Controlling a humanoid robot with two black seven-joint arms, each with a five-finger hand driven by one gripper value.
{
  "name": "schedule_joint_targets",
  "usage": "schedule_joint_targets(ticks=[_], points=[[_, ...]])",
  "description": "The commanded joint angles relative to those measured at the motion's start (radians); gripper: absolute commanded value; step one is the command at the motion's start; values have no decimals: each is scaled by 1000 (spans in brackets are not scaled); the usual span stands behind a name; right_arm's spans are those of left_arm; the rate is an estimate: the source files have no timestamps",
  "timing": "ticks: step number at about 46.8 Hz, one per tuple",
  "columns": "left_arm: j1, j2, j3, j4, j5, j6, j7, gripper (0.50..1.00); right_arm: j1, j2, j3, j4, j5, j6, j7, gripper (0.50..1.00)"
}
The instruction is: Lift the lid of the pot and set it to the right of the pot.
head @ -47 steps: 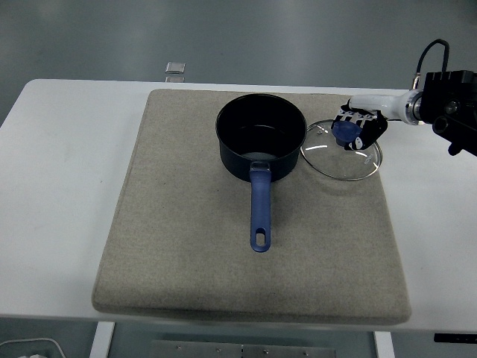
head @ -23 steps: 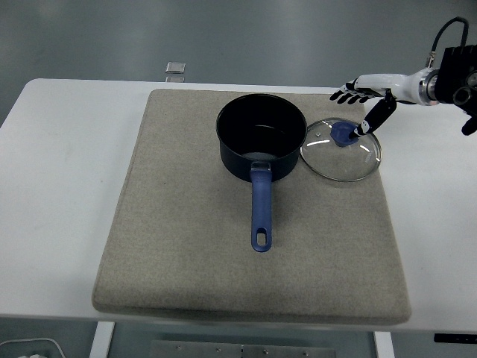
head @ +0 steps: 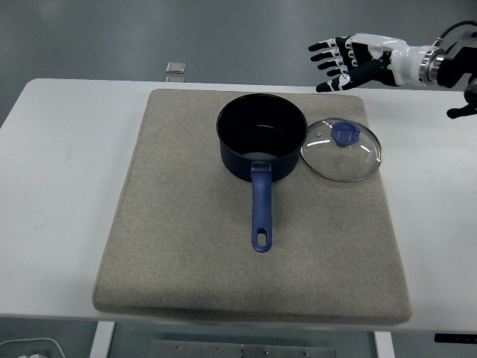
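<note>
Fingers of the right hand are spread and released, grasping nothing; the hand is raised above the far right corner of the mat, with the palm turned toward the left and the fingertips pointing left and slightly downward. White wrist housing connects the hand to the right arm, which enters from the right edge of the picture near the top. Directly below and nearer than the hand, well apart from it, the pot lid lies flat on the mat near the mat's right edge, in its far half. Lid construction: clear glass disc, metal rim, blue knob set upright at the centre. Left rim of the lid sits just beside the right wall of the pot; contact between the two cannot be confirmed. Pot position: upright and uncovered on the far half of the mat, roughly midway between the mat's left and right edges, dark inside and out. Its blue handle extends straight toward the near edge of the desk, with a hanging hole at the free end. Mat position: a grey-beige square pad covering the middle of the white desk, leaving bare strips along the left and right sides. Beyond the desk's far edge, a small pale square object rests on the floor.
</note>
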Motion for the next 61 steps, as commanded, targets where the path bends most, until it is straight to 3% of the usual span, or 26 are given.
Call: schedule_joint_targets(ticks=[1,14,32,36,45,61], points=[[0,0,0,0,0,0,-1,1000,-18,2,0,-5,115,-3,0,901],[0,0,0,0,0,0,-1,1000,-97,12,44,-38,460,-3,0,901],[0,0,0,0,0,0,0,1000,-182,58,136,-126,719,-4,-2,901],[0,0,0,0,0,0,-1,1000,-183,67,138,-145,739,-13,-9,901],[0,0,0,0,0,0,0,1000,-183,66,143,-153,752,-95,-11,903],[0,0,0,0,0,0,0,1000,-201,77,135,-151,730,-101,-6,905]])
